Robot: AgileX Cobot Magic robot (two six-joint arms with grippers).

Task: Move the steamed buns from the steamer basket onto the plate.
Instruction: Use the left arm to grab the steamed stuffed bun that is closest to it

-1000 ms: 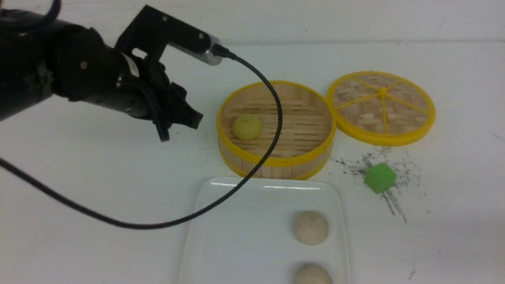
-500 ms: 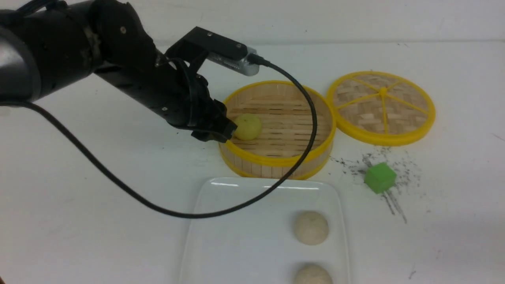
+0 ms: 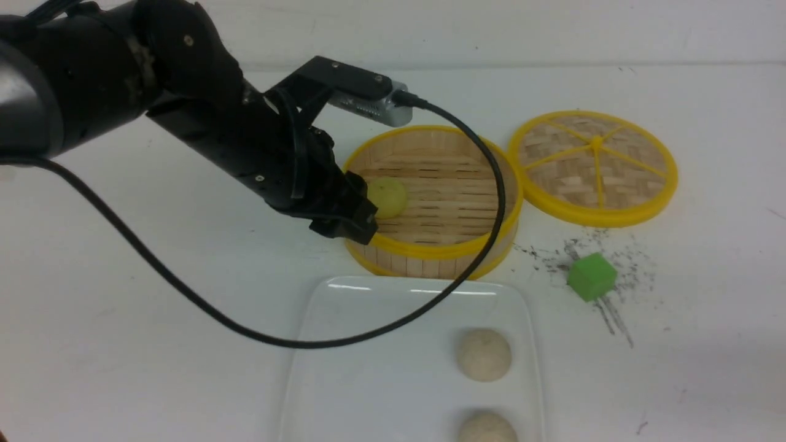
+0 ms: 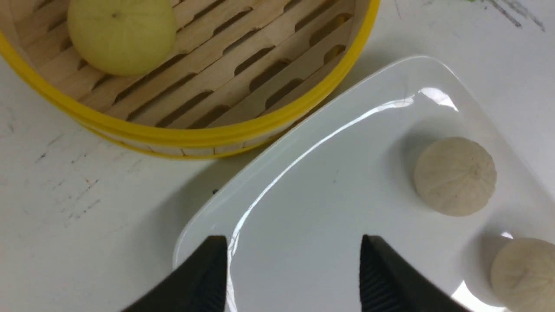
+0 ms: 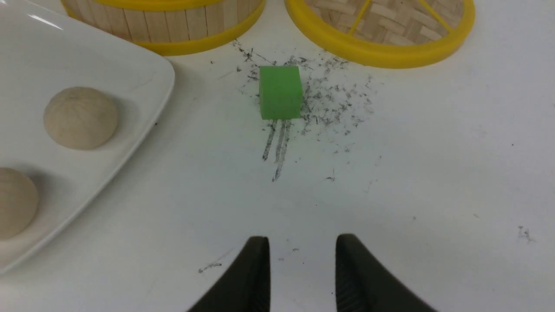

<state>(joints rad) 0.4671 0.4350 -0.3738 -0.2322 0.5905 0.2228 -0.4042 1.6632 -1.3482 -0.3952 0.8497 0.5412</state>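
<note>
A pale yellow-green bun (image 3: pixel 388 196) lies on the left side of the steamer basket (image 3: pixel 430 250); it also shows in the left wrist view (image 4: pixel 121 34). Two beige buns (image 3: pixel 484 354) (image 3: pixel 487 428) lie on the right part of the white plate (image 3: pixel 381 356), which stands in front of the basket. My left gripper (image 3: pixel 362 224) is open and empty, over the basket's front-left rim, close beside the yellow-green bun. In its wrist view the open fingers (image 4: pixel 294 242) frame the plate (image 4: pixel 325 208). My right gripper (image 5: pixel 302 242) is open and empty above bare table; it is outside the front view.
The flat woven lid (image 3: pixel 592 166) lies right of the basket. A green cube (image 3: pixel 591 276) sits on scuffed table right of the plate, ahead of my right gripper in the right wrist view (image 5: pixel 280 91). A black cable (image 3: pixel 368 334) from the left arm hangs over the plate's back-left part.
My left arm has swung right, from well left of the basket to its front-left rim, and sunk a little. The buns have not moved.
</note>
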